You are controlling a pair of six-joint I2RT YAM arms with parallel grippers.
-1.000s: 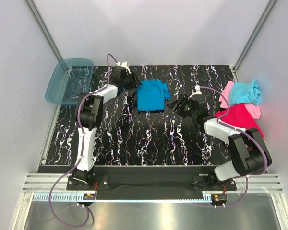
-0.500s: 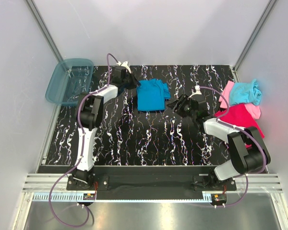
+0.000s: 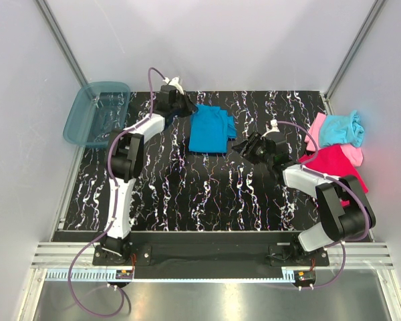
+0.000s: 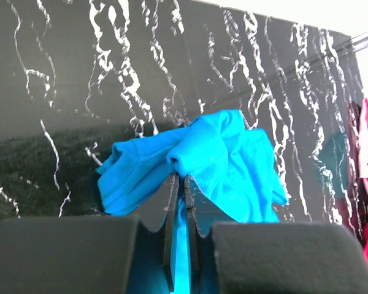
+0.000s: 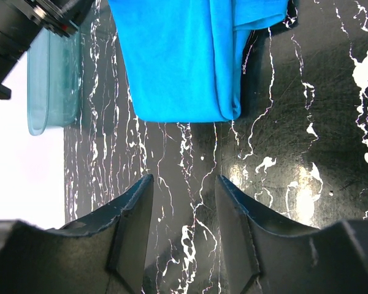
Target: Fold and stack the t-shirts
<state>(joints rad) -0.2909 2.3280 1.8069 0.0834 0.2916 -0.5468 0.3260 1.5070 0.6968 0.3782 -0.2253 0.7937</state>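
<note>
The blue t-shirt lies folded at the far middle of the black marbled table. My left gripper is shut on its far left edge; in the left wrist view the cloth bunches out of the closed jaws. My right gripper is open and empty just right of the shirt, and its wrist view shows the shirt's folded edge ahead of the open fingers. The magenta-red t-shirt, light pink t-shirt and aqua t-shirt lie heaped at the right edge.
A translucent teal plastic bin stands at the far left corner, also in the right wrist view. White walls enclose the table on three sides.
My left gripper has shifted slightly farther back and right with the blue shirt's edge in it, and the shirt has moved a little with it. The right arm has barely moved.
</note>
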